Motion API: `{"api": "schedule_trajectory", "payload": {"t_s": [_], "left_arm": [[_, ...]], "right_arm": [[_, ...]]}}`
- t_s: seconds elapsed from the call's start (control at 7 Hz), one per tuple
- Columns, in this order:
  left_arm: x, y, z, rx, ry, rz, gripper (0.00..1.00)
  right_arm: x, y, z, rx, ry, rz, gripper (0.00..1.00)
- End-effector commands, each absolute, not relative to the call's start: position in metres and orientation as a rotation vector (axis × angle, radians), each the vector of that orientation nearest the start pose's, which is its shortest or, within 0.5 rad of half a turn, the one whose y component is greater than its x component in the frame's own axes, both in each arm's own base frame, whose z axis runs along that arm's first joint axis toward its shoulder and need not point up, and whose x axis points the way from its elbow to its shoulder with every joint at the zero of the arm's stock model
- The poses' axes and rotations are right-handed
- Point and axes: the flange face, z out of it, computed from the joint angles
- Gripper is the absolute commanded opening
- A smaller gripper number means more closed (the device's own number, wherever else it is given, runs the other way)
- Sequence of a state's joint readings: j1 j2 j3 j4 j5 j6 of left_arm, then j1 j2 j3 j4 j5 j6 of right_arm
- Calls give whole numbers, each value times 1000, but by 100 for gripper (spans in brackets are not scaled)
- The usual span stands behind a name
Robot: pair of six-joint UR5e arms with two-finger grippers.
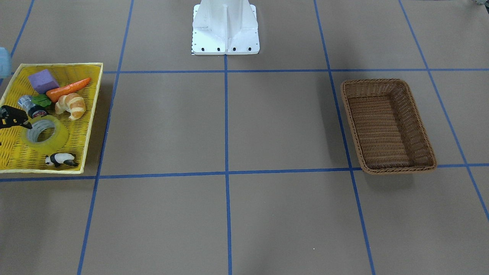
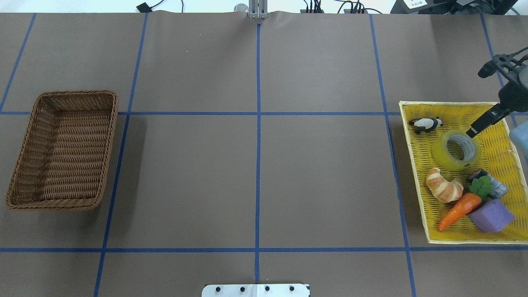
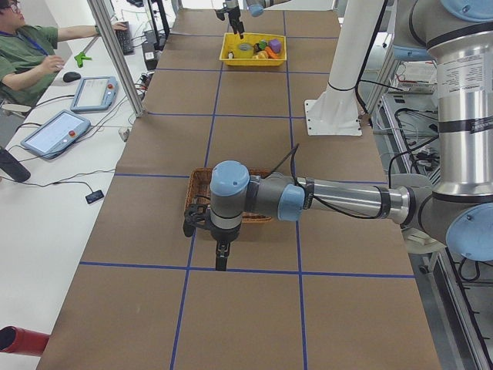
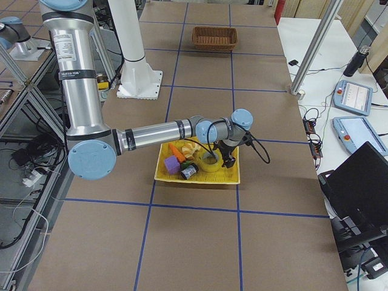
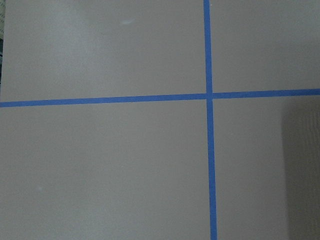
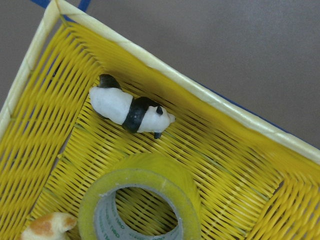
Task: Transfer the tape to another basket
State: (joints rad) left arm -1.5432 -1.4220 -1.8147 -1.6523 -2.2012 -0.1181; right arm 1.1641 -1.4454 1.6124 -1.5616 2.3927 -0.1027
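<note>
The yellow tape roll (image 2: pixel 443 154) lies flat in the yellow woven tray (image 2: pixel 425 198) at the table's right end. It also shows in the front view (image 1: pixel 57 142) and the right wrist view (image 6: pixel 170 175). My right gripper (image 2: pixel 475 104) hangs over the tray's far side, open and empty, with one fingertip (image 2: pixel 471 133) just by the roll's rim. The brown wicker basket (image 2: pixel 108 152) stands empty at the table's left end. My left gripper (image 3: pixel 221 258) shows only in the exterior left view, beside the basket; I cannot tell whether it is open or shut.
The tray also holds a toy panda (image 2: pixel 425 123), a croissant (image 2: pixel 443 189), a carrot (image 2: pixel 460 210), a purple block (image 2: pixel 491 216) and a small silver cylinder (image 2: pixel 495 187). Blue tape lines grid the brown table. The robot's white base (image 1: pixel 225 30) stands mid-table.
</note>
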Motion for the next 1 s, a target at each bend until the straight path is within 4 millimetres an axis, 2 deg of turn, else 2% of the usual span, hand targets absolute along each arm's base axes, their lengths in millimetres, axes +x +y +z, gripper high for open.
{"api": "schedule_trajectory", "payload": {"t_s": [0.0,0.57,0.71,0.86], "left_arm": [[-62,-442,607,124,639,-32,99],[-62,-443,605,131,640,-28,99],[-62,-443,605,131,640,-28,99],[-62,-443,605,131,640,-28,99]], "right_arm": [[-180,-529,589,-6,-821,-567,100],[-190,-527,605,-46,-815,-570,98],[-192,-526,607,-51,-814,-569,72],[-196,-529,604,-49,-815,-575,49]]}}
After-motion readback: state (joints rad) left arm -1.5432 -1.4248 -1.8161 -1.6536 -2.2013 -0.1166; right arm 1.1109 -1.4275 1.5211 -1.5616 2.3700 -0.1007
